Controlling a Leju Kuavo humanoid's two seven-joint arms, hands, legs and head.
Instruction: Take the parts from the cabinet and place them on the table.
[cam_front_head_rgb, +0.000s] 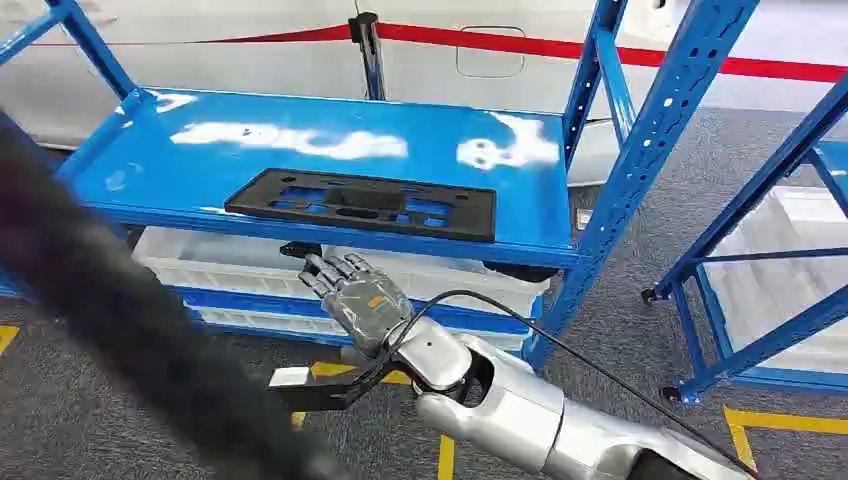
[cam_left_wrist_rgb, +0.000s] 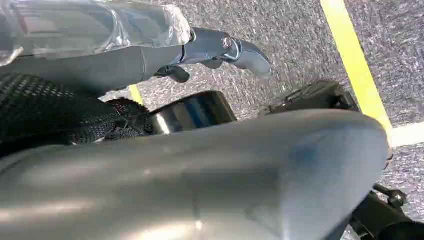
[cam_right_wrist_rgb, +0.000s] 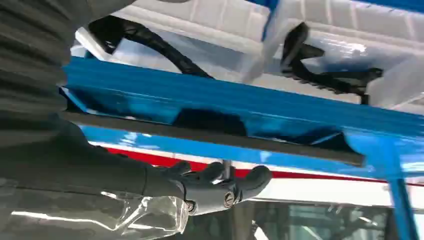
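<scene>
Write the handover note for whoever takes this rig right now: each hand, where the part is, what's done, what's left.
Right hand: raised in front of the shelf edge, just below the black flat part, fingers apart, holding nothing.
Left hand: hanging over the grey floor, nothing seen in it; whether its fingers are open or curled is unclear.
Part: lying flat on the blue shelf, near its front edge, not yet gripped.
Done: nothing taken off the shelf.
Left: grip the part, lift it off the shelf, carry it to the table.
</scene>
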